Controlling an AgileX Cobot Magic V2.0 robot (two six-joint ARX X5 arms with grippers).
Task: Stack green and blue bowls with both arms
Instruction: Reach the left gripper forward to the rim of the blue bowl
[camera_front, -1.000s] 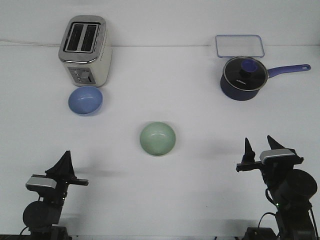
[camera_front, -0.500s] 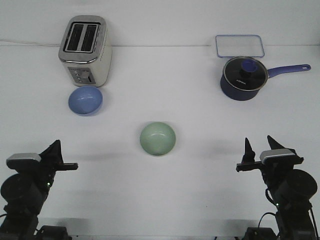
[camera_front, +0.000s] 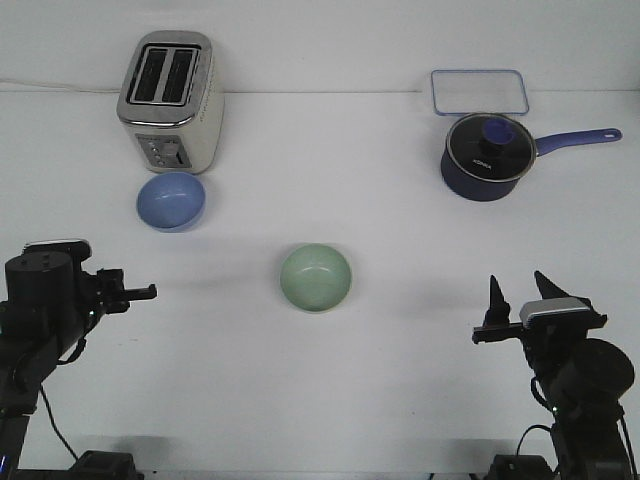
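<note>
The pale green bowl sits upright in the middle of the table. The periwinkle blue bowl sits upright at the left, just in front of the toaster. My left gripper is raised at the left edge, pointing right. It is below the blue bowl in the picture and well left of the green bowl, touching neither. It is seen side-on, so the gap between its fingers does not show. My right gripper stands open and empty at the front right, far from both bowls.
A cream toaster stands at the back left, right behind the blue bowl. A dark navy saucepan with a glass lid and long handle sits at the back right. A clear container lid lies behind it.
My left arm has risen and swung out to the left, and its gripper has turned to point right. The right arm and both bowls have not moved.
</note>
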